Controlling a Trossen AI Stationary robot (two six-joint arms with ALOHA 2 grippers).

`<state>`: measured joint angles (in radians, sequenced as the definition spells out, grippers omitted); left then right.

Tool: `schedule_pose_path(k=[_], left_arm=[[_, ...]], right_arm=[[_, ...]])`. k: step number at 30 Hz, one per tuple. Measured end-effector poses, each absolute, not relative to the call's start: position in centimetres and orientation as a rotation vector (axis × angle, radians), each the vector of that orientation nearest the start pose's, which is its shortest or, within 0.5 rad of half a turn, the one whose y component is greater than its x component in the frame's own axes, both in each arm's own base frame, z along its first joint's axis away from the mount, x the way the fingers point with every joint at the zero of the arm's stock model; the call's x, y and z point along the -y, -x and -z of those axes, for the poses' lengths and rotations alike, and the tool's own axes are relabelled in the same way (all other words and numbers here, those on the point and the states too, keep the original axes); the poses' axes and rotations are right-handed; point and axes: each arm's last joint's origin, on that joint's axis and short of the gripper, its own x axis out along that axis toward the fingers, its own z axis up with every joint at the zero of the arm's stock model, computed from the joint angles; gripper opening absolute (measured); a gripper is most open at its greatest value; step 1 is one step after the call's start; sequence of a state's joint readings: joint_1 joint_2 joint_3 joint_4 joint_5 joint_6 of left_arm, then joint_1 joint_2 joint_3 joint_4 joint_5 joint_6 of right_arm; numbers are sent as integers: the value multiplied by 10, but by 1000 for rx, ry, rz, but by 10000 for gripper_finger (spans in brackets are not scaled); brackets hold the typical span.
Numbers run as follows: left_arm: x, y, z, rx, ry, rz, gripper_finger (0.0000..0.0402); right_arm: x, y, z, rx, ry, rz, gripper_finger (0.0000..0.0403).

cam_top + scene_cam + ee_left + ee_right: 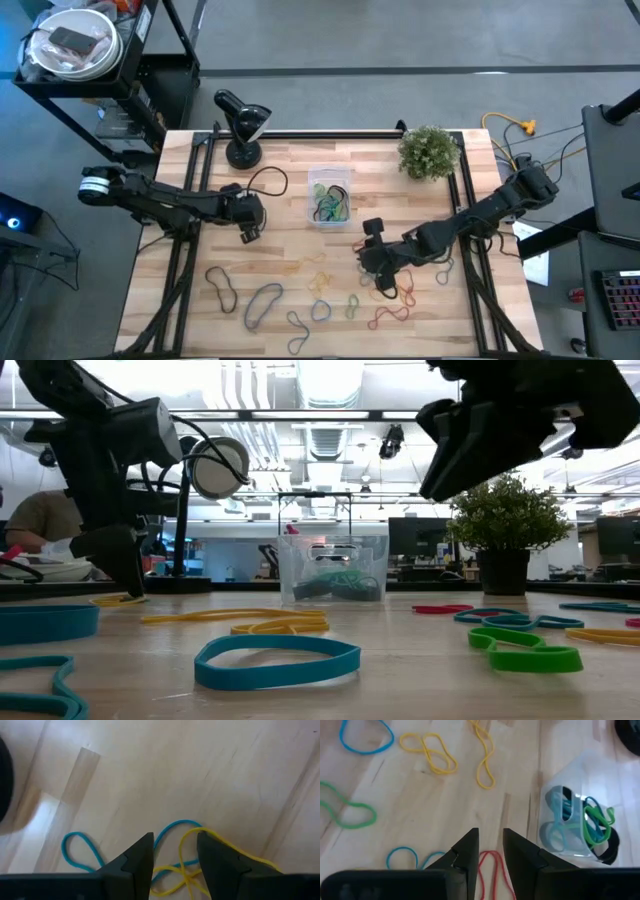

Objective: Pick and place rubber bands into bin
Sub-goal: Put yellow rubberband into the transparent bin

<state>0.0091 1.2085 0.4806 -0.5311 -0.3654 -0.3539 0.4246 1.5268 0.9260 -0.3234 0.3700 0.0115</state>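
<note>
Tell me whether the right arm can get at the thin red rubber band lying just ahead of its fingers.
Probably yes. The right gripper hangs well above the red rubber band, jaws parted, bare wooden table around it, and nothing lies between.

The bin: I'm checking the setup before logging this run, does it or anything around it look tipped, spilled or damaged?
Nothing stands out. The bin sits upright on the table with several bands inside; the loose rubber bands lie scattered flat on the wood, and the plant stands upright.
</note>
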Motion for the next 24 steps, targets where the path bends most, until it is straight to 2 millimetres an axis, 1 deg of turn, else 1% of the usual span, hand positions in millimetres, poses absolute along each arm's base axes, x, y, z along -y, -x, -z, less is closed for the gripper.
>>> schedule_pose_path(k=[8,11,14,20,22,24], left_arm=[[-12,-181,-133,-1216,100,-521,134],[-12,-182,-132,-1222,102,-517,126],[-12,-183,-131,-1223,108,-511,98],[-11,-185,-134,-1207,129,-500,15],[-11,-185,-135,-1206,132,-498,5],[-11,-186,-137,-1204,141,-507,7]], right_arm=[[-120,-273,-211,-820,341,-63,78],[-121,-272,-212,-814,344,-48,80],[-121,-272,-212,-813,345,-46,77],[-120,-272,-212,-815,346,-45,69],[-120,-272,-212,-819,348,-45,68],[-120,-271,-211,-825,350,-44,68]])
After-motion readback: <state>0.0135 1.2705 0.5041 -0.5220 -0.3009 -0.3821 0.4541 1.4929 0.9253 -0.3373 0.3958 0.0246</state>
